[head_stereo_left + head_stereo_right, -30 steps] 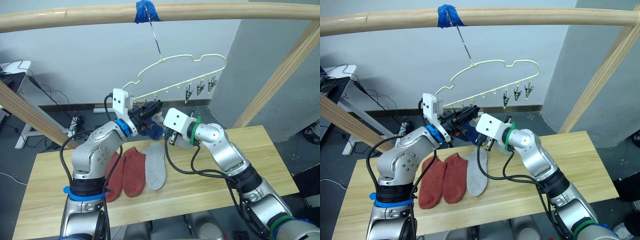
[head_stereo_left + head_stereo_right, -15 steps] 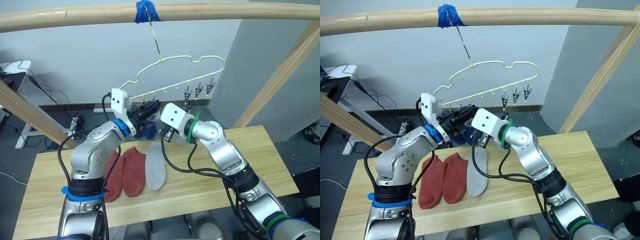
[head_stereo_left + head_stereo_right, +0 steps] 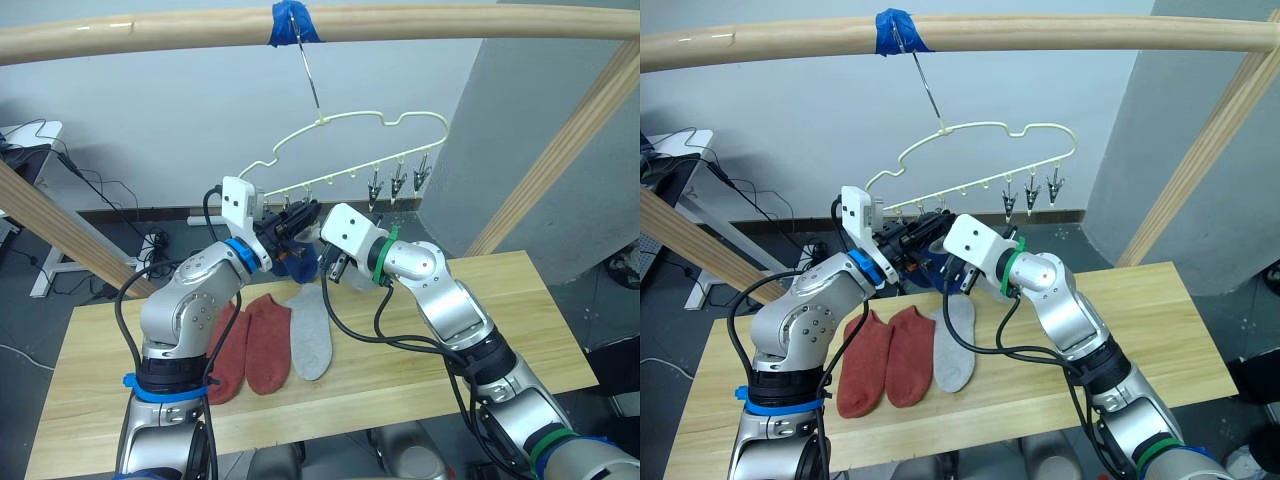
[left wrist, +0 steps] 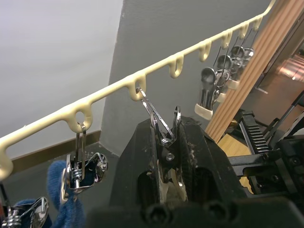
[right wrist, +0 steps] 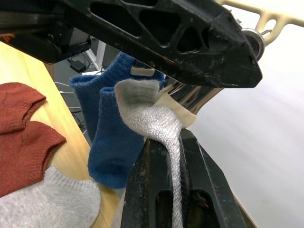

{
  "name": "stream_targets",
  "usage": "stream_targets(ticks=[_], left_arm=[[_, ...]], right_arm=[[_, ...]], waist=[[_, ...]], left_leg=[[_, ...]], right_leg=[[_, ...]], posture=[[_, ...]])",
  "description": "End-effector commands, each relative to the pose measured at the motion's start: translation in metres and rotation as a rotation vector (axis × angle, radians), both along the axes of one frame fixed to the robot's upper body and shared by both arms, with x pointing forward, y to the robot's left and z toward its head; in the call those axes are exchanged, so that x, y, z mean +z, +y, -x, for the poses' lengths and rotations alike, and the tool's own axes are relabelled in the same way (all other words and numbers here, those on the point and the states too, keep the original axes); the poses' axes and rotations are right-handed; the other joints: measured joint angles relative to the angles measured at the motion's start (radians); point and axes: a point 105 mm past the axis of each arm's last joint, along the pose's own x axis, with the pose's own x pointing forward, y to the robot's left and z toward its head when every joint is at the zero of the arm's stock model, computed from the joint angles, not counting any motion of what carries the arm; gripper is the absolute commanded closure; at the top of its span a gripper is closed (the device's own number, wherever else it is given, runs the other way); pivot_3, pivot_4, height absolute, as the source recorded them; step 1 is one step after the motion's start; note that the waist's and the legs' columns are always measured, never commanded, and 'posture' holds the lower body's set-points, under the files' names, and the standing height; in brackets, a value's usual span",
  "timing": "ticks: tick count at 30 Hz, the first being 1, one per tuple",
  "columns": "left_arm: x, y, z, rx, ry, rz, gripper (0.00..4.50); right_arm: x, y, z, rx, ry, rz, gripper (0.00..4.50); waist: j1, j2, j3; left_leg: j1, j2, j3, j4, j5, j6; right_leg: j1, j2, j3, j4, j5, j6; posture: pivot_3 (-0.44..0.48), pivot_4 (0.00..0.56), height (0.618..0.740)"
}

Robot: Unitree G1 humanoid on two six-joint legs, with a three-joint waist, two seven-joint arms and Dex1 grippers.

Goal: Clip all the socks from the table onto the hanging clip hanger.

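Left gripper (image 4: 166, 142) is squeezing a metal clip (image 4: 164, 124) on the hanger (image 3: 352, 120), fingers pressed on its handles so the jaws are gaping. Right gripper (image 5: 173, 142) is pinching the cuff of a grey sock (image 5: 152, 116) and pushing it up into that clip.

Change over the last second: the right arm is now higher and further toward the left gripper, and the hanger has swung a little. Over the last half second there is almost no motion. My read: the cuff is at the clip mouth and insertion is nearly done. Next call is to let the clip close, then let go of the sock.

Left to right:
- Table (image 3: 520, 300): light wood, visible grain, long flat top.
- Two red socks (image 3: 258, 345) are lying flat side by side, touching. Soft knit.
- Second grey sock (image 3: 312, 335) is lying just beside the red pair, flat.
- Two blue socks (image 5: 111, 137) are already hanging from clips on the hanger's left end, fuzzy knit, overlapping.
- Hanger: thin pale yellow wire, wavy outline, a row of loops along the lower bar. It is hanging by a metal hook from a wooden pole (image 3: 150, 30) at the blue tape (image 3: 293, 22).
- Free clips (image 3: 398, 178): small shiny metal with pale tips, dangling toward the hanger's right end.

Count by my read: two clipped, one going in, three waiting on the table.
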Motion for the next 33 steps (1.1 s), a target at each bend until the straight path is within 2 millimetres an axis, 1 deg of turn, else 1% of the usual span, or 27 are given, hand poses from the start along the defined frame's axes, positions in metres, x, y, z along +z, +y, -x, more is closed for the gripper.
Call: stream_targets(ticks=[1, 7, 14, 22, 28, 33], left_arm=[[0.011, -0.002, 0.006, -0.017, -0.044, 0.018, 3.24], [0.008, 0.001, 0.008, -0.022, -0.037, 0.004, 1.54], [0.004, 0.012, 0.013, -0.009, -0.031, -0.009, 1.54], [-0.006, 0.018, 0.028, -0.056, -0.023, -0.086, 1.54], [-0.007, 0.021, 0.029, -0.053, -0.025, -0.098, 1.54], [-0.004, 0.02, 0.026, -0.039, -0.024, -0.084, 1.54]], right_arm=[[0.023, 0.007, 0.005, 0.031, -0.052, -0.068, 4.5], [0.023, 0.011, 0.007, 0.046, -0.037, -0.082, 4.5], [0.018, 0.013, 0.01, 0.056, -0.02, -0.078, 4.5], [0.009, 0.013, 0.011, 0.062, 0.002, -0.059, 4.5], [0.002, 0.013, 0.013, 0.075, 0.004, -0.025, 4.5], [-0.01, 0.007, 0.013, 0.083, -0.024, 0.068, 4.5]], waist=[[0.0, 0.0, 0.0], [0.0, 0.0, 0.0], [0.0, 0.0, 0.0], [0.001, 0.0, 0.0], [0.001, 0.0, 0.0], [0.001, 0.0, 0.0]], left_leg=[[0.0, 0.0, 0.0, 0.0, 0.0, 0.0], [0.0, 0.0, 0.0, 0.0, 0.0, 0.0], [0.0, 0.0, 0.0, 0.0, 0.0, 0.0], [0.0, 0.0, 0.0, 0.0, 0.0, 0.0], [0.001, 0.0, 0.0, 0.001, 0.0, 0.0], [0.0, 0.0, 0.0, 0.001, 0.0, 0.0]], right_leg=[[0.0, 0.0, 0.0, 0.0, 0.0, 0.0], [0.0, 0.0, 0.0, 0.001, 0.0, 0.0], [0.0, -0.001, 0.0, 0.002, 0.0, 0.0], [-0.003, -0.001, 0.0, 0.006, 0.0, 0.0], [-0.003, -0.001, 0.0, 0.008, 0.0, 0.0], [-0.003, -0.001, 0.0, 0.008, 0.0, 0.0]], posture=[[-0.26, 0.205, 0.74], [-0.26, 0.204, 0.74], [-0.257, 0.2, 0.74], [-0.246, 0.199, 0.74], [-0.243, 0.198, 0.74], [-0.243, 0.196, 0.74]])
